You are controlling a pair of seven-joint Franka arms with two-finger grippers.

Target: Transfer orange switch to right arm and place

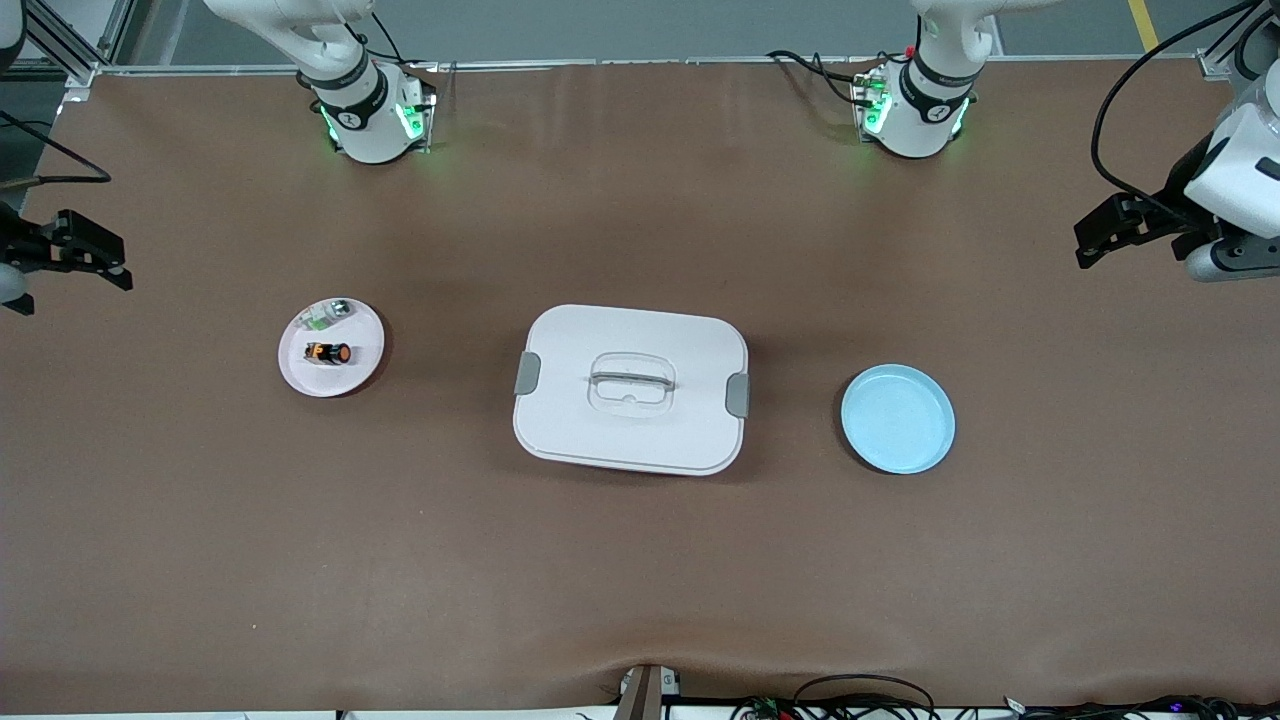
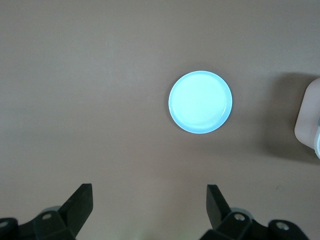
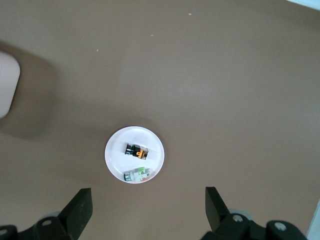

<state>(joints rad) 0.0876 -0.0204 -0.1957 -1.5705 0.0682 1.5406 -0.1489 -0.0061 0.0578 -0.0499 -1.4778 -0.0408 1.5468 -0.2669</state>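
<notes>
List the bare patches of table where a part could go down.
Bare brown table lies nearer the camera than the white lidded box, and between it and the empty round blue plate. The small white plate is crowded, holding two parts.

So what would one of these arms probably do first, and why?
Probably the right gripper should come down over the white plate and close on the orange switch. Both grippers are open and empty at the table's ends, and the switch lies on that plate at the right arm's end, beside a green-and-white part. The left gripper waits near the empty blue plate.
</notes>
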